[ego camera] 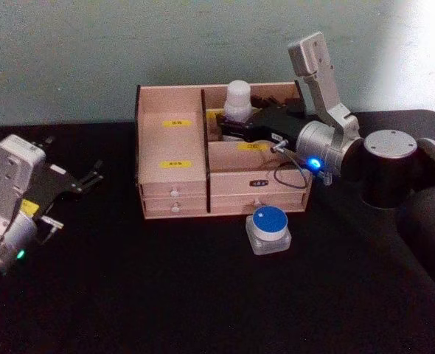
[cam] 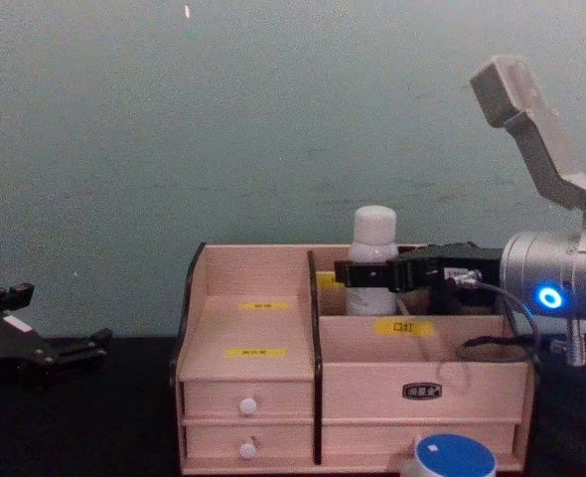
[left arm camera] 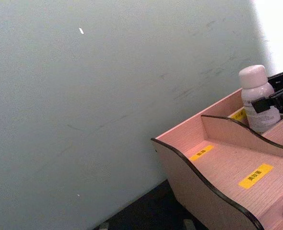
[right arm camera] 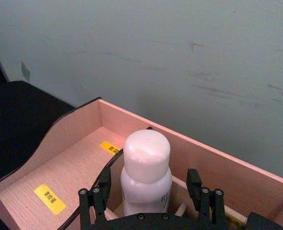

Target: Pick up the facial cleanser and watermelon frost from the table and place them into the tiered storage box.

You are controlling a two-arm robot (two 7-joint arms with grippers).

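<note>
1 facial cleanser [ego camera: 237, 99] in storage box [ego camera: 172, 184], 1 watermelon frost [ego camera: 268, 223] in frt.

Matt, grainy wood forms the light tiered storage box [ego camera: 169, 99]; the tall white bottle [right arm camera: 146, 172] is smooth, faintly glossy plastic; the squat clear jar [ego camera: 269, 234] has a smooth blue lid.

Facial cleanser [ego camera: 239, 98]: white bottle, upright in a rear compartment of the tiered storage box [ego camera: 170, 167]. Watermelon frost [ego camera: 268, 227]: blue-lidded jar just before it.

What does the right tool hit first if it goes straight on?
Likely the facial cleanser: it stands between the open right tool's fingers, in the tiered storage box's rear compartment.
</note>
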